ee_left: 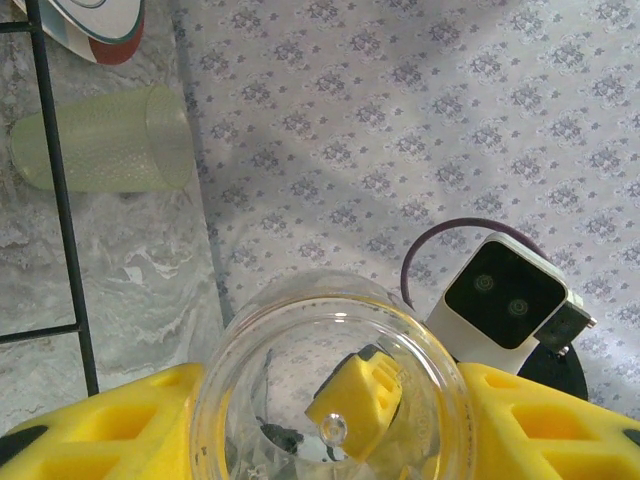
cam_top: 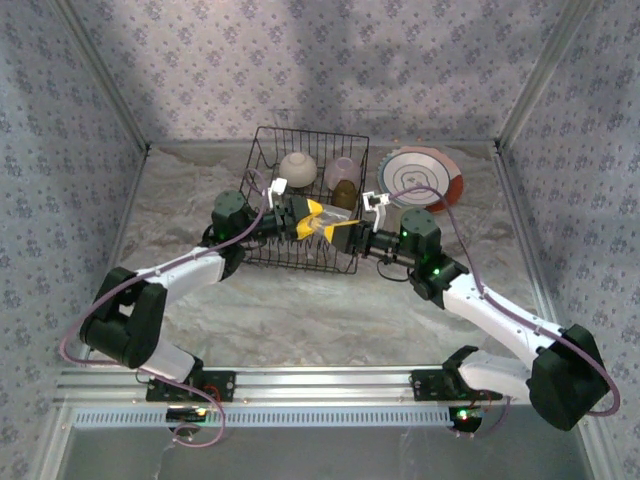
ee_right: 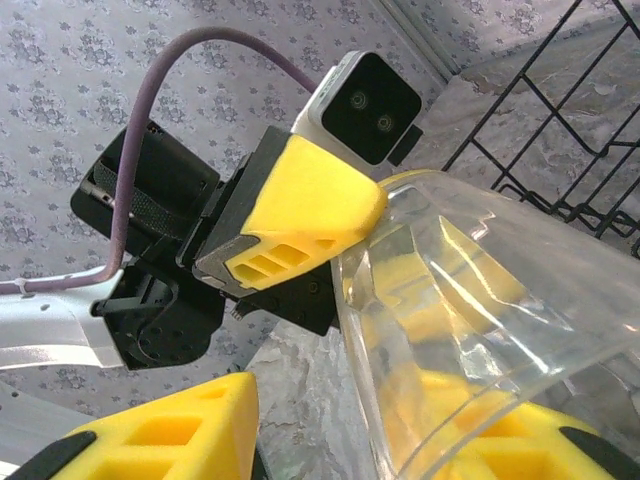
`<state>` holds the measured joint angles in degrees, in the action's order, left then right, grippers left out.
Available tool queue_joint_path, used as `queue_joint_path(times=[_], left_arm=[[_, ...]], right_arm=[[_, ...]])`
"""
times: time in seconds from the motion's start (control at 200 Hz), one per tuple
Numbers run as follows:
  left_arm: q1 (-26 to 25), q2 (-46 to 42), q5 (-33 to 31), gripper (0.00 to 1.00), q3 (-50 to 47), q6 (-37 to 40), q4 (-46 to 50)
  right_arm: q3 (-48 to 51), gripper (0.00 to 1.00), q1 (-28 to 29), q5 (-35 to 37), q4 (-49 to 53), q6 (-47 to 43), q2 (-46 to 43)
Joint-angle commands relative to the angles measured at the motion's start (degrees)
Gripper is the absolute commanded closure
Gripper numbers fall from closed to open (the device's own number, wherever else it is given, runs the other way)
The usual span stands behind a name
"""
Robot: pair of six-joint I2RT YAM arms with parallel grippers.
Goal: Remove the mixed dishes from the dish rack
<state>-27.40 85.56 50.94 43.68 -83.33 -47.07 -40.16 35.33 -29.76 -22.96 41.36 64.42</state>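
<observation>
My left gripper (ee_left: 330,420) is shut on a clear glass cup (ee_left: 335,385), held on its side above the front of the black wire dish rack (cam_top: 268,150). My right gripper (ee_right: 350,440) faces it, open, with one yellow finger (ee_right: 160,440) outside the cup's wall (ee_right: 470,330) and a gap between them; the other finger shows through the glass. From above, both grippers (cam_top: 305,220) (cam_top: 348,232) meet at the cup (cam_top: 325,222). A cream bowl (cam_top: 297,167), a lavender bowl (cam_top: 342,168) and an amber cup (cam_top: 345,192) sit in the rack.
Stacked plates (cam_top: 425,178), the top one striped with an orange-red rim beneath, lie right of the rack. A yellowish-green cup (ee_left: 100,140) lies on its side by a rack wire (ee_left: 55,180). Patterned walls close the back and sides. Marble table (cam_top: 300,310) stretches in front.
</observation>
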Motion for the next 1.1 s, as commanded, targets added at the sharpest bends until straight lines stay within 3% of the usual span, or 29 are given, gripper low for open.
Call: queue_joint_path(times=[0.0,0.21,0.42,0.715,0.939,1.094], left_arm=[[-0.3,1.5,-0.8,0.48,-1.0,0.5,-1.4],[-0.2,1.8,-0.9,0.48,-1.3,0.6,-1.9],[-0.2,2.0,-1.0,0.42,-1.4,0.5,-2.7],[-0.3,-0.8,-1.3,0.01,-1.6,3.3,-0.8],[-0.1,-6.9,-1.4,0.01,-0.8,10.2,4.9],[-0.1,-15.3,-4.9,0.01,2.3,24.8,24.6]], right_arm=[[-0.3,0.62,0.7,-2.8,-5.8,0.8,-0.4],[0.0,0.76,0.6,-2.8,-6.0,1.2,-0.5],[0.0,1.0,0.6,-2.8,-5.5,1.7,-0.5],[-0.1,1.0,0.3,-2.2,-3.5,2.7,-1.4],[-1.8,1.0,-1.2,0.5,5.7,-0.6,-5.7],[-7.2,1.0,-3.0,8.0,24.8,-7.7,-10.3]])
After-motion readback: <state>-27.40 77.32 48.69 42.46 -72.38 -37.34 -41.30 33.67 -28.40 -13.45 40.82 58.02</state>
